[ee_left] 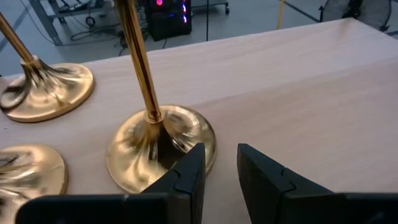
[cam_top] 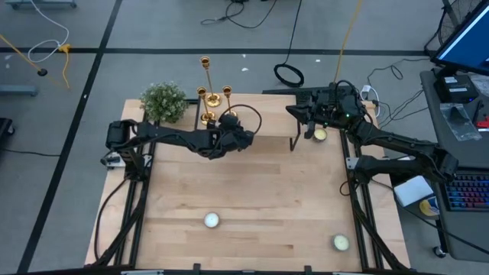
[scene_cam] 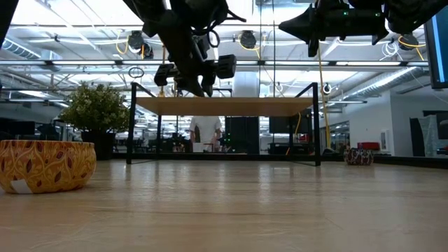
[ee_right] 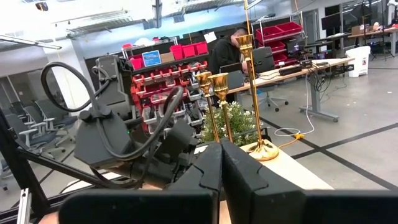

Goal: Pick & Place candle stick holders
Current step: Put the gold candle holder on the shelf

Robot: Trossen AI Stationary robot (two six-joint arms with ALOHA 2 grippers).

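The three shiny gold candle stick holders (cam_top: 212, 95) are standing near the bench's (cam_top: 252, 198) far edge. The left gripper (ee_left: 217, 171), jaws slightly apart, is hovering beside one flared base; the right gripper (ee_right: 221, 163), jaws together, is waiting near the far right corner

You won't find any readable text, number or brand in these views. In the right wrist view, the small blue sign (ee_right: 150, 58) above the red storage bins (ee_right: 163, 93) carries marks too small to make out. In the high view, the keyboard (cam_top: 466, 192) and the monitor (cam_top: 467, 32) at the table's right show nothing legible either.
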